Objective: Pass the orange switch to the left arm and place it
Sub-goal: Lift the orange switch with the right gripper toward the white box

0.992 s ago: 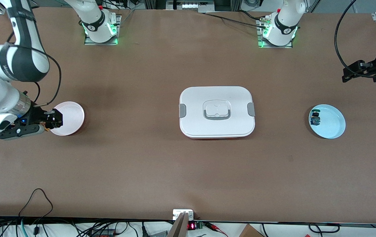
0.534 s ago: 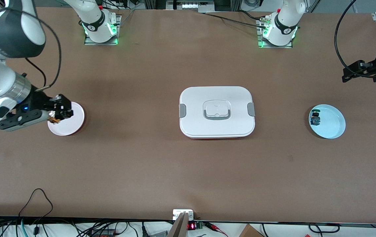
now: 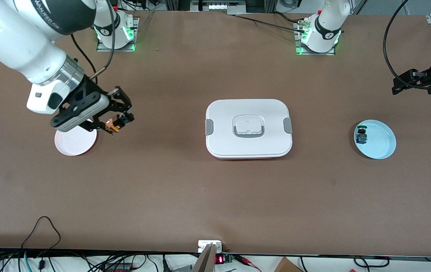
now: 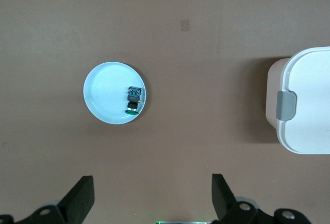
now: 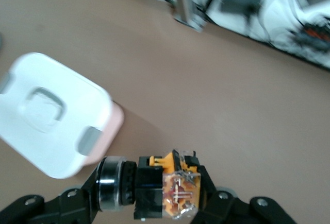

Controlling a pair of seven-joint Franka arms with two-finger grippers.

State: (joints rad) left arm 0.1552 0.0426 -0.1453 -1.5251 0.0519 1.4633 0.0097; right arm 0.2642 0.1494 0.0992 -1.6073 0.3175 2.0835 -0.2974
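Observation:
My right gripper [image 3: 120,122] is shut on the orange switch [image 3: 114,126]. It hangs over the bare table just beside the pink plate [image 3: 72,143], on the plate's box side. In the right wrist view the switch [image 5: 166,190] lies crosswise between the fingers, its clear orange end beside a black body and a silver ring. The white lidded box [image 3: 248,128] sits mid-table, and it also shows as the box [image 5: 51,116] and the box [image 4: 309,100] in the wrist views. My left gripper [image 3: 399,85] waits open, high over the left arm's end of the table; its fingers [image 4: 82,195] hold nothing.
A light blue plate [image 3: 381,145] at the left arm's end of the table carries a blue-and-green switch [image 3: 361,135]. The left wrist view looks down on that plate [image 4: 105,92] and switch [image 4: 133,99]. Cables run along the table's near edge.
The right arm has risen from the pink plate and swung toward the box, carrying the orange switch. The left arm has not moved.

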